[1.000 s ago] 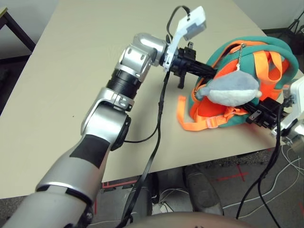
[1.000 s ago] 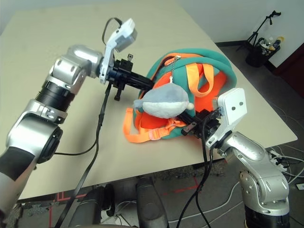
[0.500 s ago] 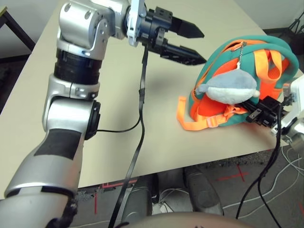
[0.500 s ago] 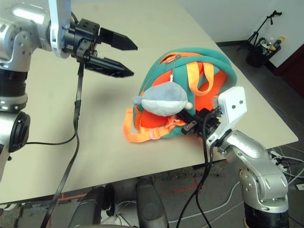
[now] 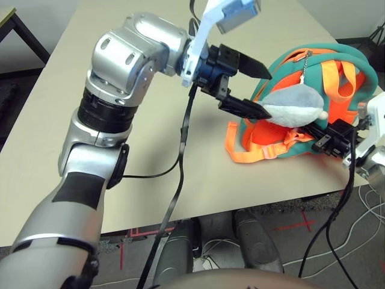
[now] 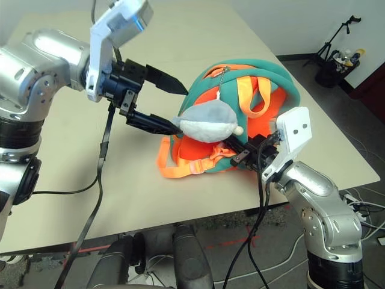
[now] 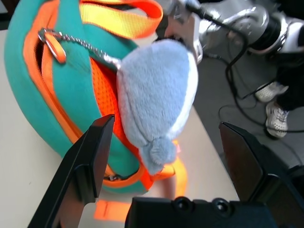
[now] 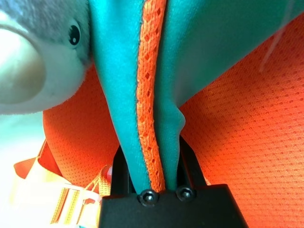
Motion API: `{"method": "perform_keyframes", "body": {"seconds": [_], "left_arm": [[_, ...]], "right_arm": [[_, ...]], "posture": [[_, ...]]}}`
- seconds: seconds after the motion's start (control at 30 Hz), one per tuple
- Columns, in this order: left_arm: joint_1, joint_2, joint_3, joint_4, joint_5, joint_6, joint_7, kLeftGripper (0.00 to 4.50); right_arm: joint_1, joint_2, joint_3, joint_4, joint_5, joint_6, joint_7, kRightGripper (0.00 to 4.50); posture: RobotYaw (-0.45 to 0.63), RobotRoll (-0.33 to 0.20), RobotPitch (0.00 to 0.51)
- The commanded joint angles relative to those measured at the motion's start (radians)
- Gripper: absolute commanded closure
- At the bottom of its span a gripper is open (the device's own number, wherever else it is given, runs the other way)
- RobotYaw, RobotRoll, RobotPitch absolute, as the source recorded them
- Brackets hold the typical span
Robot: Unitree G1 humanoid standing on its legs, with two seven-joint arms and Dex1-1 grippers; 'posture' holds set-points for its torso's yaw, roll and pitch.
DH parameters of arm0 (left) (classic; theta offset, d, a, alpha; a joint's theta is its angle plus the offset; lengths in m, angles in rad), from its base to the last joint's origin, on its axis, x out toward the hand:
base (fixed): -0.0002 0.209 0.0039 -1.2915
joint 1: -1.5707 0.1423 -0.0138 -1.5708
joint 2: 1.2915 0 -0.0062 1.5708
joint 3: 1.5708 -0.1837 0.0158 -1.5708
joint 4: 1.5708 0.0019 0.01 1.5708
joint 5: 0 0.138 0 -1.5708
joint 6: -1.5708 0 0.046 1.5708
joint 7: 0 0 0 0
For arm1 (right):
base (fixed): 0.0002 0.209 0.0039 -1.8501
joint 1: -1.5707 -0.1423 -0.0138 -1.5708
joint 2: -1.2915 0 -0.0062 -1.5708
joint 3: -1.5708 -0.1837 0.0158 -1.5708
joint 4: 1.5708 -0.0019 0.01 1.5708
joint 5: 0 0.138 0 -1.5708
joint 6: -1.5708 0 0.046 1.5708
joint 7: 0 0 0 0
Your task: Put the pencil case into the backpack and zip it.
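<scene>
- A beige table (image 5: 90, 120) fills the scene, with grey floor and loose cables past its near edge.
- The teal and orange backpack (image 6: 274, 90) lies on the table toward the robot's right, near the front edge.
- A grey-white plush shark charm (image 5: 295, 108) hangs from it on a chain.
- The left gripper (image 5: 255, 90) hovers with its fingers spread wide, holding nothing, its tips beside the charm.
- The right gripper (image 8: 154, 161) is clamped on a teal fold of the backpack with orange trim.
- The pencil case is not visible in any view.

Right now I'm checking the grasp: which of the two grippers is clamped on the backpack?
The right gripper: its fingers pinch a teal fold of the backpack. The left gripper is open beside the shark charm.
</scene>
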State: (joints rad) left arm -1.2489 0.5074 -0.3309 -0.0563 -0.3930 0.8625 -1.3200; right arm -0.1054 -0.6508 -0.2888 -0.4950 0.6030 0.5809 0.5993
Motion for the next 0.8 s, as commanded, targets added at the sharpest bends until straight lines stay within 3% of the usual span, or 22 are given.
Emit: {"method": "perform_keyframes", "body": {"seconds": [0.03,0.37,0.47,0.57,0.8], "left_arm": [[0.018,-0.013,-0.036,-0.013,0.021,-0.033,0.018,0.0],[0.024,-0.096,-0.054,0.006,0.036,-0.079,0.089,0.0],[0.034,-0.09,-0.077,0.008,0.054,-0.109,0.072,0.0],[0.041,-0.081,-0.093,0.018,0.074,-0.128,0.07,0.58],[0.012,-0.085,-0.049,0.08,0.091,-0.162,0.092,2.84]], "right_arm": [[-0.003,0.01,0.033,0.008,-0.007,-0.007,0.005,4.29],[0.006,0.027,0.033,-0.011,-0.006,-0.002,-0.006,4.29],[0.005,0.029,0.034,-0.013,-0.005,0.0,-0.01,4.29],[0.005,0.031,0.034,-0.015,-0.004,0.001,-0.013,4.29],[0.006,0.035,0.037,-0.013,-0.004,0.0,-0.016,4.29]], "posture": [[-0.14,0.0,0.177],[-0.15,0.0,0.182],[-0.15,0.0,0.183],[-0.15,0.0,0.183],[-0.15,0.0,0.182]]}}
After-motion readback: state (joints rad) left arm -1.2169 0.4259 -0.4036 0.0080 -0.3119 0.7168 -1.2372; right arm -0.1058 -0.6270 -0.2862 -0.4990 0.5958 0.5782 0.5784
